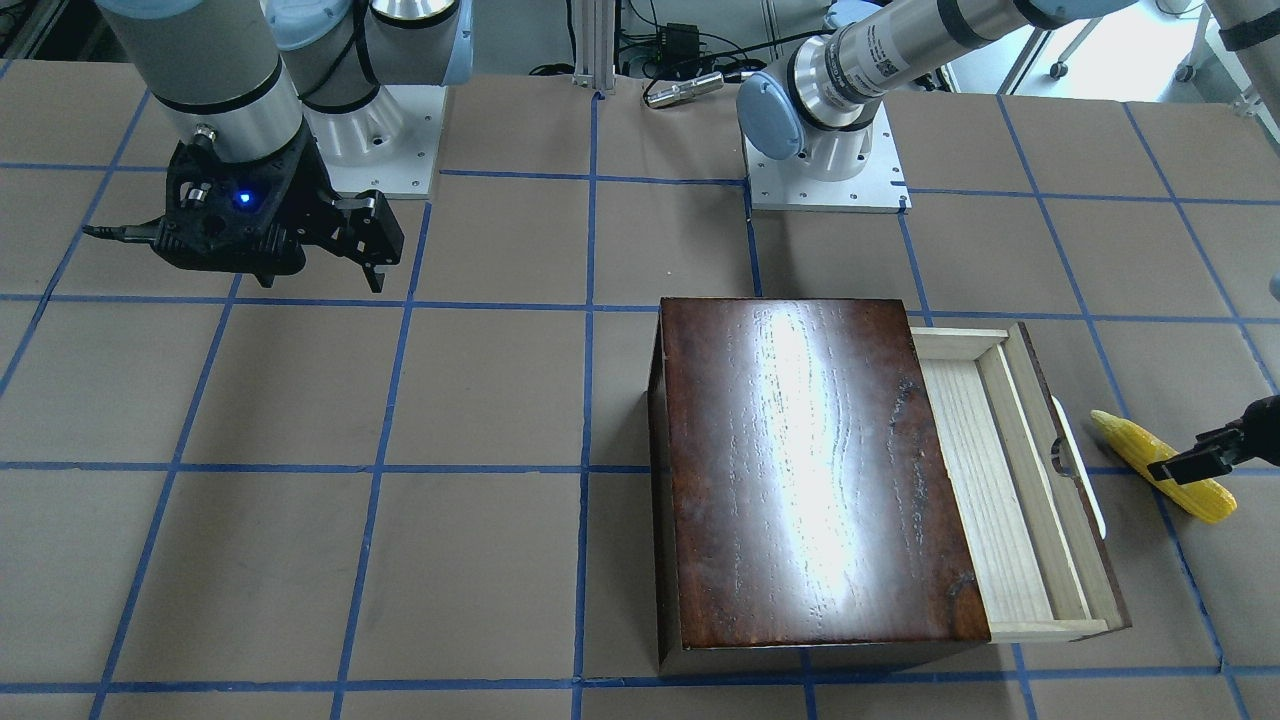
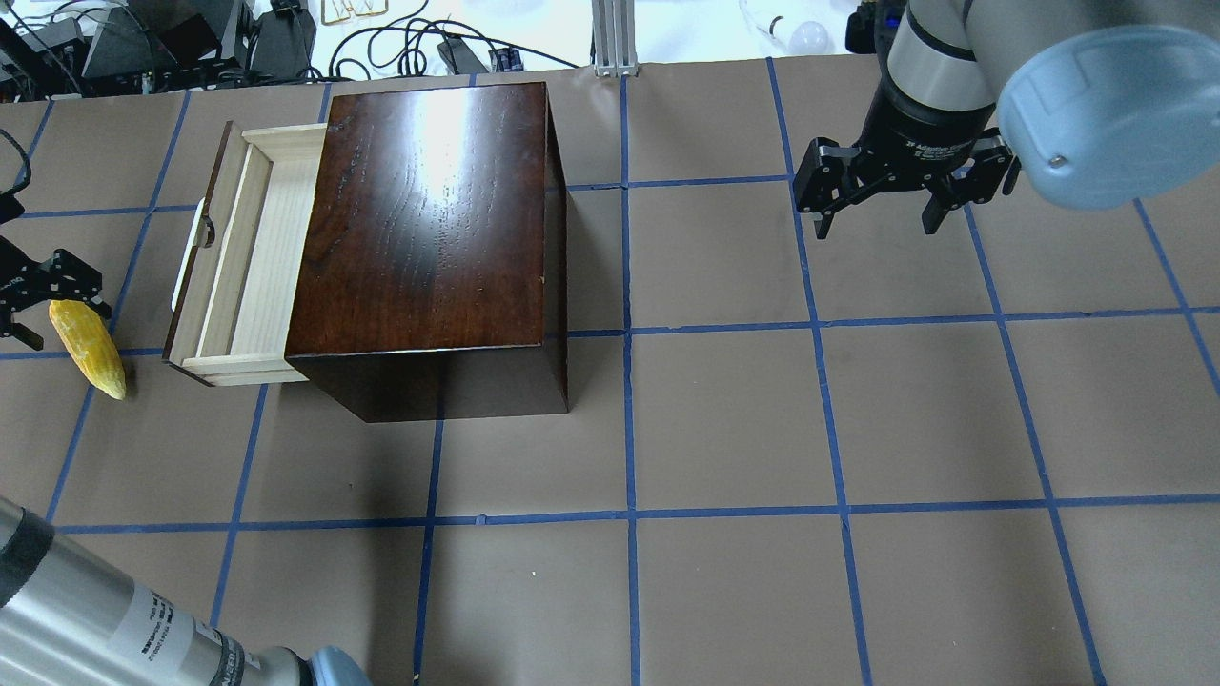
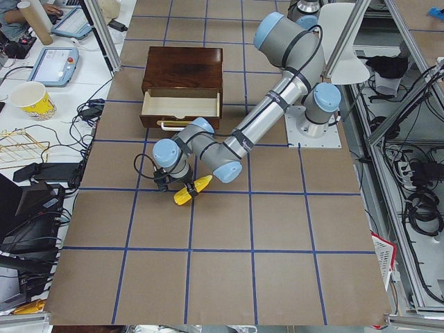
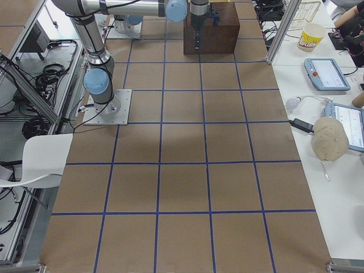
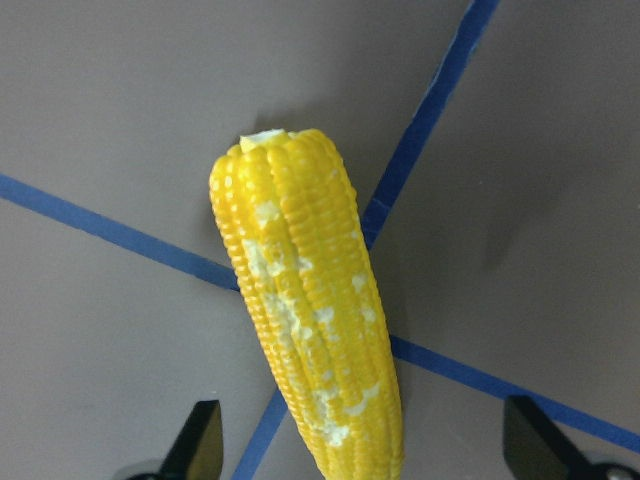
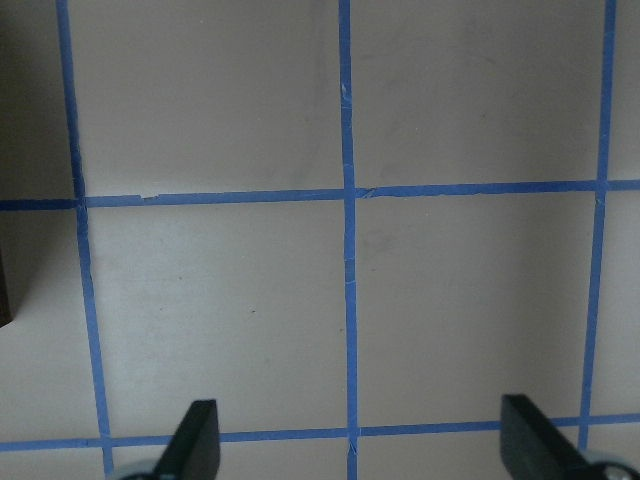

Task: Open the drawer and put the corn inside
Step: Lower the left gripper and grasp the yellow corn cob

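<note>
The dark-brown box (image 2: 429, 210) stands on the table's left half. Its drawer (image 2: 238, 257) is pulled out to the left, and the pale wood tray shows nothing inside; it also shows in the front-facing view (image 1: 1010, 480). The white handle (image 2: 197, 250) faces the corn (image 2: 88, 348), which lies on the table just left of the drawer front. My left gripper (image 2: 62, 319) is open, its fingers on either side of the corn's thick end (image 5: 310, 320) without closing on it. My right gripper (image 2: 896, 191) is open and empty, above the table's right half.
The table is brown paper with a blue tape grid. The two arm base plates (image 1: 380, 140) (image 1: 830, 180) sit at the robot's side. Cables and gear (image 2: 286, 38) lie beyond the far edge. My left arm's forearm (image 2: 114, 619) crosses the near left corner.
</note>
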